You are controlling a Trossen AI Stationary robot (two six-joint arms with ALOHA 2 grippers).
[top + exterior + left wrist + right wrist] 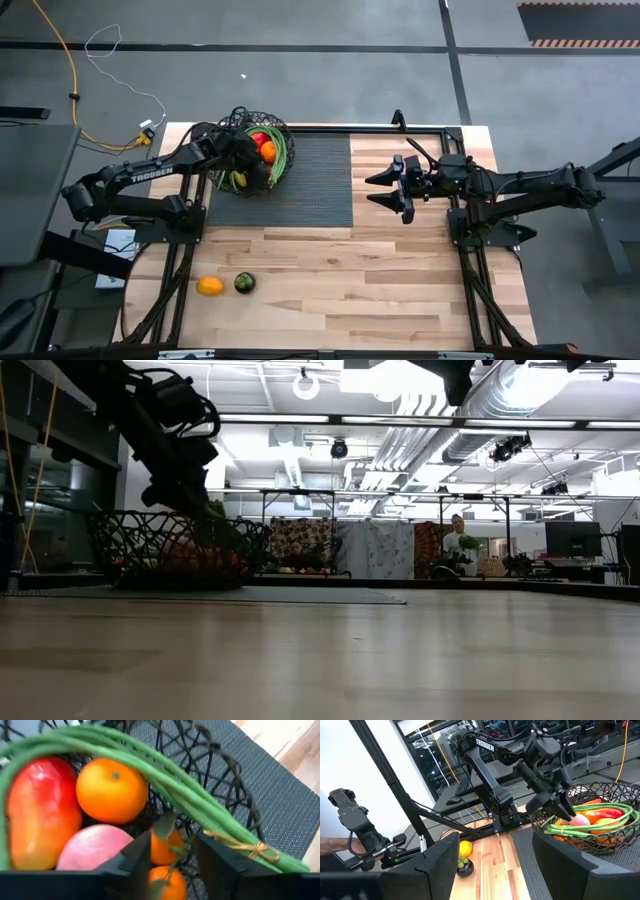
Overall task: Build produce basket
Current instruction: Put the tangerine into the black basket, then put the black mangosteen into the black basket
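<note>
On the wooden table (pixel 350 290), the wire basket (pixel 262 150) sits on a dark mat (pixel 315 185). My left gripper (pixel 172 865) hovers inside, fingers apart, over small oranges (pixel 162 847). They look firm, smooth and light; I'd grip across the middle. My right gripper (pixel 400 187) waits open.

- the table (pixel 400 290) shows a pale wooden top of butcher-block planks, with dark framing at the edges.
- a dark grey ribbed mat (pixel 320 185) lies flat on the far half of it.
- the basket (pixel 262 152) of black wire mesh sits on the mat's far left corner, loaded with produce.
- out on the bare wood at the near left, an orange-yellow fruit (pixel 209 286) lies just beside a dark green fruit (pixel 243 283).
</note>
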